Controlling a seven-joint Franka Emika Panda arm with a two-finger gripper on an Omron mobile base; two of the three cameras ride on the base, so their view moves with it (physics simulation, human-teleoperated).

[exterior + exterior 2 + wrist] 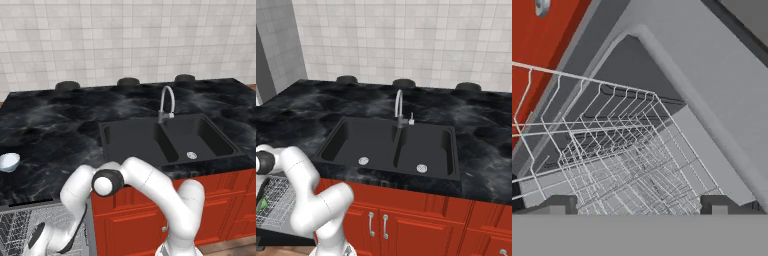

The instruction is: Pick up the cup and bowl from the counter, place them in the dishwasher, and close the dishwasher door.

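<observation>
A simulated kitchen with a black marble-look counter (55, 125), a matte black double sink (167, 140) set into it, and a curved grey tap (167, 102) at the sink's twelve o'clock edge. Below run red cabinet fronts (200, 215).

The white robot arm bends down toward the seven o'clock corner of the left base view, reaching low into the open dishwasher (22, 230), whose grey wire rack (622, 160) is pulled out beneath the counter edge. In the hand view the gripper (637, 204) looks straight down into that rack, its two dark fingertips standing wide apart at five and seven o'clock with nothing between them. My reading is that the hand hangs low and open because it has already let go of an item over the rack.

In the right base view a small bright green shape, likely the cup (263, 203), shows at the rack's eight o'clock edge beside the arm; whether it stands upright I cannot tell.

The bowl (8, 161), pale and shallow, sits on the counter at nine o'clock in the left base view, well apart from the sink, so it appears to be not yet loaded.

The grey inner face of the dishwasher door (722, 100) slopes across the hand view toward two o'clock; the door is open.

No brand, label or writing is readable anywhere.
</observation>
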